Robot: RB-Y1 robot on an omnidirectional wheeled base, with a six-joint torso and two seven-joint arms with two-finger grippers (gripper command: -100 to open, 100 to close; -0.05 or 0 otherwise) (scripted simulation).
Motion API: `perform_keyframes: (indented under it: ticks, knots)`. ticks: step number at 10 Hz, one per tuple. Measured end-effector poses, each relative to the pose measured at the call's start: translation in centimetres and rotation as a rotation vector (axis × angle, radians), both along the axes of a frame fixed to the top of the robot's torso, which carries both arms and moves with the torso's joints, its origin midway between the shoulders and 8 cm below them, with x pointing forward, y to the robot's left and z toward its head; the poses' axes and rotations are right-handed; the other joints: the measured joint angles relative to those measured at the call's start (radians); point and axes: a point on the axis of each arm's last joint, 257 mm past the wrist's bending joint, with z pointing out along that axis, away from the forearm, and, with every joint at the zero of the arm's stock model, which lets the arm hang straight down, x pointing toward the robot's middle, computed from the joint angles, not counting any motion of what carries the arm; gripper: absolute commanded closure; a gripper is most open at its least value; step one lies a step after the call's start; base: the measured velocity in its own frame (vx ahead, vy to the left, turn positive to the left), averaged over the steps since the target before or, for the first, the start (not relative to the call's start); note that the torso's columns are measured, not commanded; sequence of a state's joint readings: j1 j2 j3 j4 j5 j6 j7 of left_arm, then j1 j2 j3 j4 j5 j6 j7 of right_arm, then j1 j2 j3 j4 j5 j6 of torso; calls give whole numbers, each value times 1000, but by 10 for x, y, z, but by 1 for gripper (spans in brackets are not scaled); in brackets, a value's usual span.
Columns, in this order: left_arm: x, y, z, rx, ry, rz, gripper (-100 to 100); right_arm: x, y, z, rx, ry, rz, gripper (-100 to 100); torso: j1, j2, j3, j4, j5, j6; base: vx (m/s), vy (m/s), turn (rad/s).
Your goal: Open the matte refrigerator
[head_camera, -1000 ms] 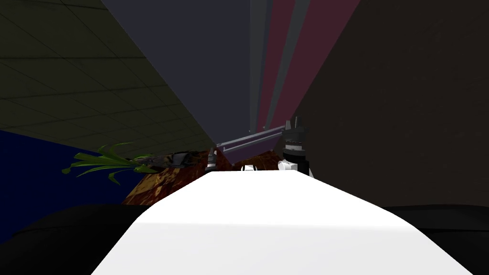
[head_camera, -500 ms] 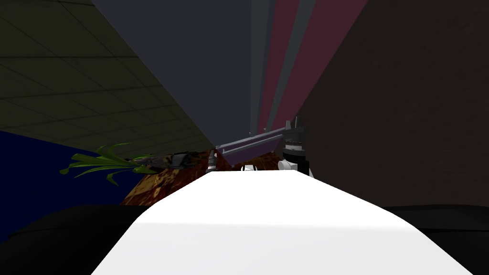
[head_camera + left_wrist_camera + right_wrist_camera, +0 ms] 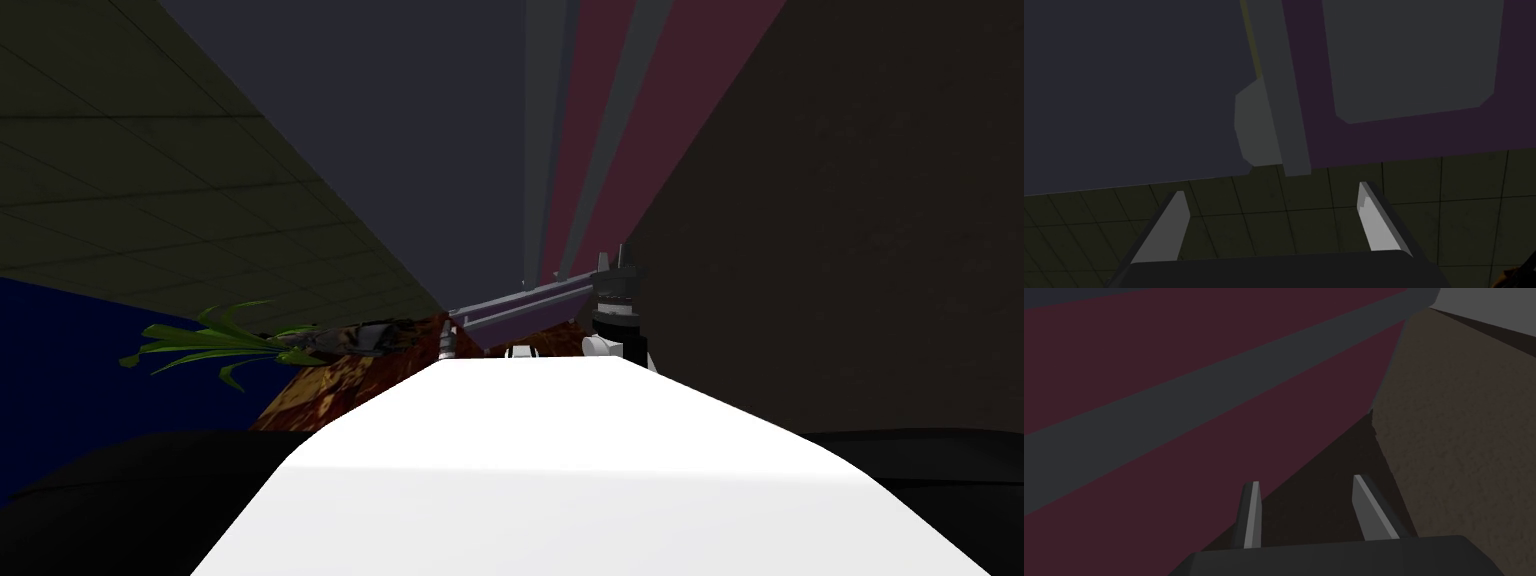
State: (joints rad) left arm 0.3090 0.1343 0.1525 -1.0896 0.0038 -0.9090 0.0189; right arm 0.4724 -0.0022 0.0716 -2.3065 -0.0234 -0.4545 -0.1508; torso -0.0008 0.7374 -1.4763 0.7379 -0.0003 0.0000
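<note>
The refrigerator door (image 3: pixel 430 150) is a flat dark grey face rising ahead of me. Its pale bar handle (image 3: pixel 520 297) runs slantwise across the door. My right gripper (image 3: pixel 614 258) sits at the handle's right end, its jaws half closed and holding nothing. In the right wrist view the fingertips (image 3: pixel 1251 488) stand narrowly apart, with a dark gap between them, and the right gripper (image 3: pixel 1304 480) faces maroon panels. My left gripper (image 3: pixel 443 335) hangs low by the handle's other end. The left gripper (image 3: pixel 1271 187) is open and empty, pointing at the door's lower corner (image 3: pixel 1134 90).
Maroon cabinet fronts (image 3: pixel 600 150) with grey strips stand right of the refrigerator. A dark brown wall (image 3: pixel 850 200) closes in on my right. A green leafy plant (image 3: pixel 200 340) lies to the left by a mottled brown surface (image 3: pixel 330 385). Tiles (image 3: pixel 150 200) spread beyond.
The grey door face has spread wider across the head view. The handle's left end has dipped a little. My right gripper stays at the handle's right end.
</note>
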Motion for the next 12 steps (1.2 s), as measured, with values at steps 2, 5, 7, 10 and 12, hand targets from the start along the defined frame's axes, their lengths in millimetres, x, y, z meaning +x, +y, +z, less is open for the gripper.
perform_keyframes:
  ticks: [2, 5, 7, 10, 12]
  knots:
    - [-6, -4, -13, -16, 20, 11, -100, 0, 0, 0, 0, 0, 0, 0, 1, 1, 0, 0, 0, 0, 55, -7, 12]
    - [-15, -8, -33, -45, 45, 29, -100, 0, 0, 0, 0, 0, 0, 0, 0, 0, 0, 0, 0, 0, 60, -16, 23]
    - [-24, -16, -49, -80, 68, 45, -100, 0, 0, 0, 0, 0, 0, 0, 1, -1, -1, 0, 0, 0, 90, -14, 20]
    - [-31, -40, -69, -141, 91, 67, -100, 0, 0, 0, 0, 0, 0, 0, 1, 3, 2, 1, 0, 0, 44, -13, 12]
    - [-33, -54, -77, -178, 100, 77, -100, 0, 0, 0, 0, 0, 0, 0, 1, 2, 1, 0, 0, 0, 16, -7, 4]
